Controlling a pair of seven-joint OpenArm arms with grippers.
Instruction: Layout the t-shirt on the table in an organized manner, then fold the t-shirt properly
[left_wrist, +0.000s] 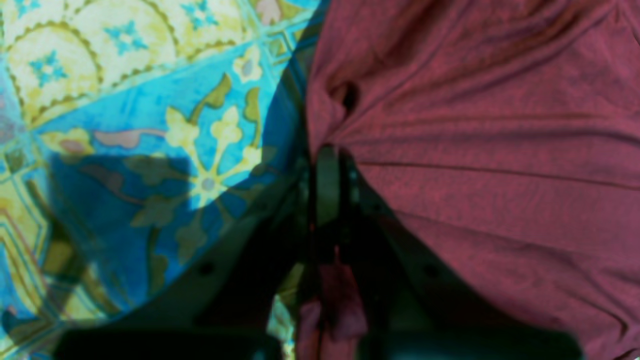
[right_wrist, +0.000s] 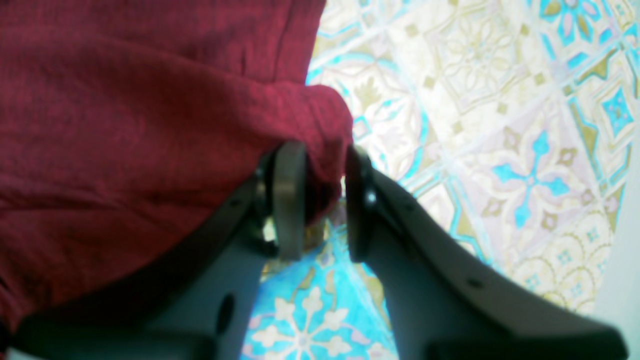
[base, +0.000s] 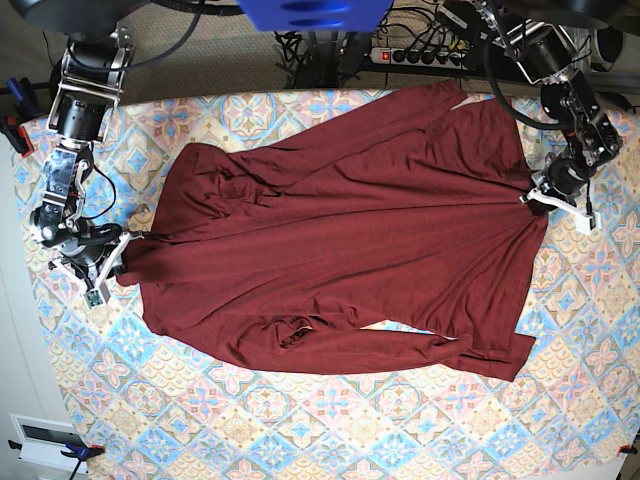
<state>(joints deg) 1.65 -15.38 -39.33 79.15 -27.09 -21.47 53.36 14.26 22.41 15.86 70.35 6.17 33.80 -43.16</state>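
The t-shirt (base: 340, 230) lies stretched across the table (base: 330, 420) between 2 arms — the left gripper (left_wrist: 327, 165) pinches one edge taut, while the right gripper (right_wrist: 325, 200), jaws parted around a fold, keeps its hold.

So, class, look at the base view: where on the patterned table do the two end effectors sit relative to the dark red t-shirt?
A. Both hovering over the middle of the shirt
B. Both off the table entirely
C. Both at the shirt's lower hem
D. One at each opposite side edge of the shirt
D: the left end effector meets the t-shirt at one side edge, and the right end effector at the opposite edge.
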